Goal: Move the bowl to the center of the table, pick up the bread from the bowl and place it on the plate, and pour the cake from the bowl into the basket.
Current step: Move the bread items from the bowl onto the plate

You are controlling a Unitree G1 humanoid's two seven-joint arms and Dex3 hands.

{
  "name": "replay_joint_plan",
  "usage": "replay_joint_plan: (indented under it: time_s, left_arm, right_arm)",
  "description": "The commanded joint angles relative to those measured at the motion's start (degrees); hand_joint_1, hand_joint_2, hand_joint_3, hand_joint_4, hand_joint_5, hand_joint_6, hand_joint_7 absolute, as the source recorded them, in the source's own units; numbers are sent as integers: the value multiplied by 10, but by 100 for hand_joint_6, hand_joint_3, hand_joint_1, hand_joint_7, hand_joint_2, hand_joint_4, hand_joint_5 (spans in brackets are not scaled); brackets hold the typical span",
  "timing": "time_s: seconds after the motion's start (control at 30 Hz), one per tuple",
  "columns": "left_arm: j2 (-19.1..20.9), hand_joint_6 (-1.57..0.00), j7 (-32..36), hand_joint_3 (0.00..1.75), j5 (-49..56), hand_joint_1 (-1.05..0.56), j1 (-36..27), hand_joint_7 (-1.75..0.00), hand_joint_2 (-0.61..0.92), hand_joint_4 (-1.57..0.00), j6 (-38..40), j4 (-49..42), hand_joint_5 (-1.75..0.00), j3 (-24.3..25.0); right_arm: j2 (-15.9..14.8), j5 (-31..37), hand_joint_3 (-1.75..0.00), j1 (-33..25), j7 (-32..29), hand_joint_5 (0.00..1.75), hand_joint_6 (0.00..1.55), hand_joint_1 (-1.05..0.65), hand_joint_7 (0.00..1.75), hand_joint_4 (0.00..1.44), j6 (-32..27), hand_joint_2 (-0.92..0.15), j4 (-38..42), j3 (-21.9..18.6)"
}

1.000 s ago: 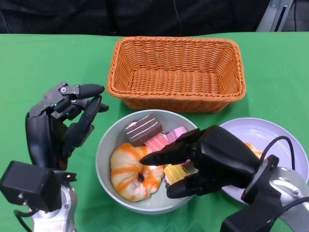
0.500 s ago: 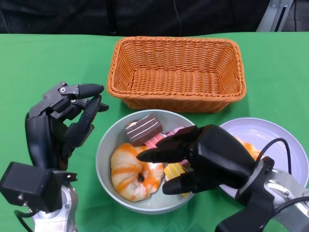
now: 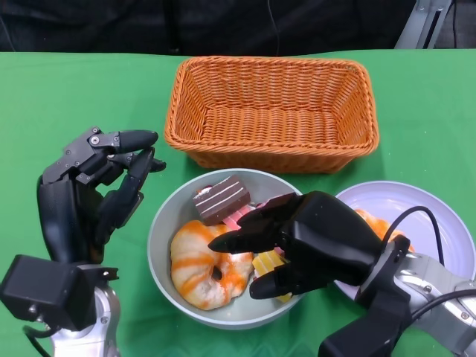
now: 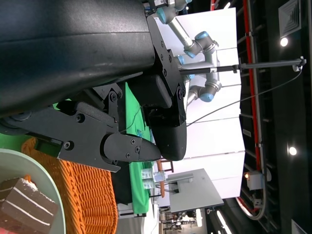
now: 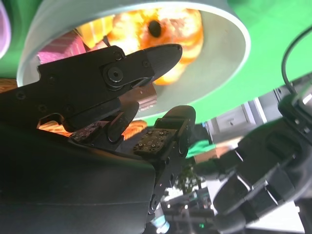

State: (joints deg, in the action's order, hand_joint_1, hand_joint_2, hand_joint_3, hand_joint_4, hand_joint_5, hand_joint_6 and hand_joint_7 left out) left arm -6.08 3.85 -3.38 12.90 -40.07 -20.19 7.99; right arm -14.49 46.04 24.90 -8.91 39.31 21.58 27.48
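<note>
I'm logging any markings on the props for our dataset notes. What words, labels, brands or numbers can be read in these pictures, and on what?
None can be read.
The basket, bowl, plate, bread and cake pieces carry no text.
The left hand and right hand show only screws, no lettering.
Background items in the left wrist view are too small and blurred to read.

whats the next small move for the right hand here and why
Probably lower the right hand a little and close its fingers on the bread. The hand hovers open over the bowl, fingertips spread just above the orange-swirled bread, holding nothing. The bread lies in the bowl beside the cake pieces, and the plate waits to the right.
</note>
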Motion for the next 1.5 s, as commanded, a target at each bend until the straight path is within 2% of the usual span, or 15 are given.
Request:
replay_joint_plan:
  time_s: [0.03,0.43,0.8,0.97,1.13,1.5]
  left_arm:
    - [1,-96,11,26,4,-22,6,-68,92,-83,-8,-4,-116,3]
    - [-9,-97,6,25,-2,-21,11,-67,92,-82,-13,-10,-117,3]
    - [-11,-98,5,26,-4,-21,11,-67,92,-82,-13,-9,-117,1]
    - [-10,-98,9,28,-5,-20,18,-69,92,-83,2,7,-119,2]
    - [-7,-96,23,25,10,-23,27,-71,92,-81,19,20,-120,4]
    - [-6,-90,42,25,26,-24,30,-83,92,-78,68,65,-129,-2]
  right_arm:
    - [-14,-3,0,21,19,1,75,-67,1,76,-3,-81,12,5]
    - [-16,-18,0,64,44,0,72,-66,0,76,5,-81,45,8]
    - [-8,-3,-1,82,5,0,73,-70,0,76,19,-84,68,15]
    - [-10,-27,-1,91,40,0,74,-69,1,75,15,-86,64,10]
    - [-18,-20,0,95,33,1,76,-66,1,77,21,-81,73,11]
    - [-32,-15,-1,97,38,1,76,-69,0,78,14,-85,57,9]
